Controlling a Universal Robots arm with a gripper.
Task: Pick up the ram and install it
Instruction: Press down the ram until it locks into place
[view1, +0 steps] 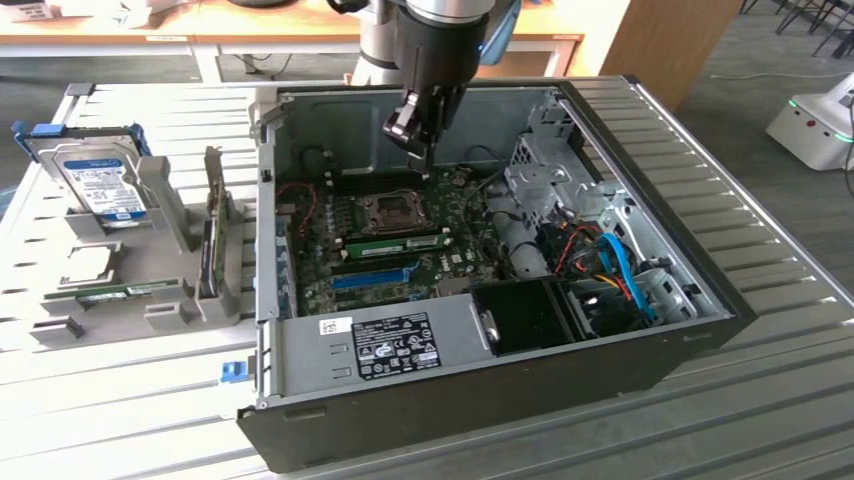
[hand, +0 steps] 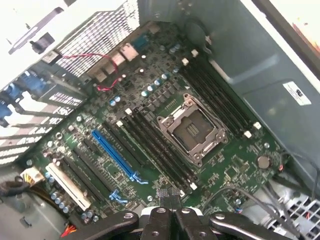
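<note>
Slatted metal table (view1: 747, 400). Open PC case (view1: 667, 340), walls boxing the motherboard (view1: 400, 250). Gripper (view1: 411, 130) hangs inside near the back wall above the CPU socket (hand: 192, 131), jaws closed, nothing visibly held. Ram (view1: 400, 242) sits seated in its slot beside the socket, long axis across the board.

Arm (view1: 427, 30): silver-grey cylindrical segment with a blue joint cap, above the open computer case (view1: 667, 330). Gripper (view1: 408, 140): black, boxy wrist housing tapering to narrow black fingers (hand: 172, 196). Wrist view: black linkage bars with round silver screws, fingertips ribbed.
</note>
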